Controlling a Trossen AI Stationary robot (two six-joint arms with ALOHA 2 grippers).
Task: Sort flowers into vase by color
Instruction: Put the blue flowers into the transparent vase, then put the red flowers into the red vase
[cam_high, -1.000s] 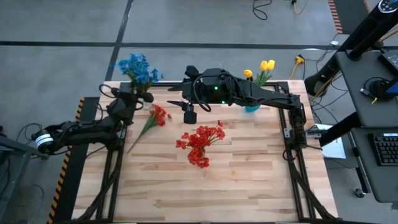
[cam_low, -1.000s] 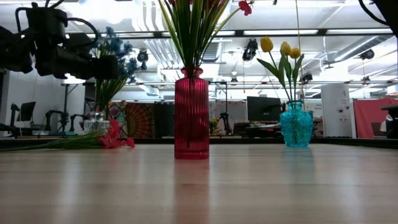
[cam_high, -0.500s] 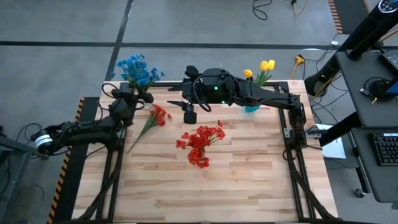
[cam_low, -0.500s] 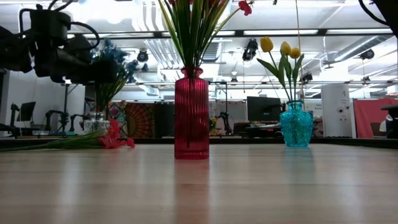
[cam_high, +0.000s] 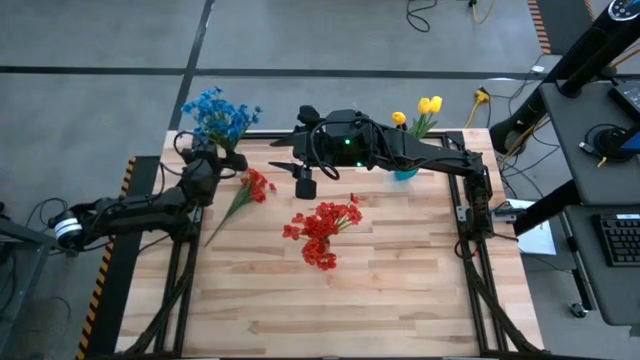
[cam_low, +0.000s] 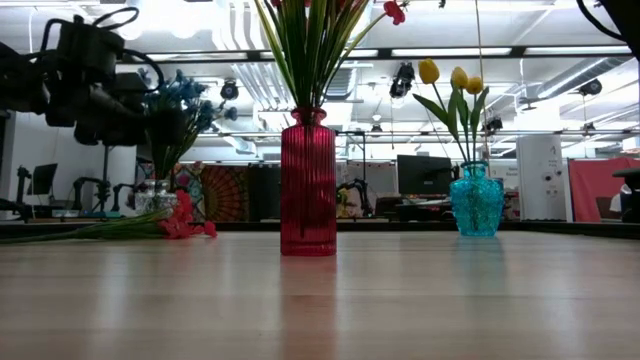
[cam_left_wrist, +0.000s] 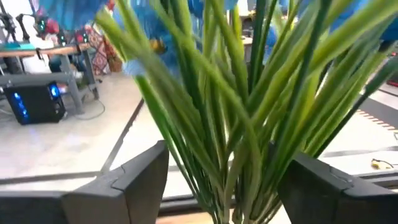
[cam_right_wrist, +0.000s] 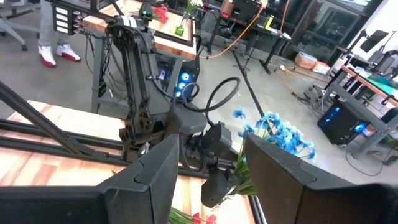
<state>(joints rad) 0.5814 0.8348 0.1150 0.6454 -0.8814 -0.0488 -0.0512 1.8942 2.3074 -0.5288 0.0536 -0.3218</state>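
We saw the left gripper (cam_left_wrist: 224, 186) at the table's (cam_high: 400, 300) far left corner, its two dark fingers (cam_left_wrist: 134, 180) spread wide. The green stems of the blue flowers (cam_high: 218, 112) stood in the gap between them, with space visible on both sides in the left wrist view, so nothing was pinched. The blue flowers stood roughly upright in a clear vase (cam_low: 155, 197) at that far left corner, heads up and leaning slightly beyond the far edge.

The right gripper (cam_high: 305, 180) hung above the table near the middle of the far edge, its fingers (cam_right_wrist: 152, 177) parted and empty in the right wrist view.

A loose red sprig (cam_high: 245, 195) lay flat on the table just beside the left gripper. Its long axis ran diagonally, with the red head toward the far edge and the stem end toward the left edge.

The remaining red flowers (cam_high: 322, 232) stood upright in a red ribbed vase (cam_low: 308, 185) near the table's centre. The yellow flowers (cam_high: 425, 110) stood upright in a teal vase (cam_low: 476, 200) at the far edge, toward the right corner.
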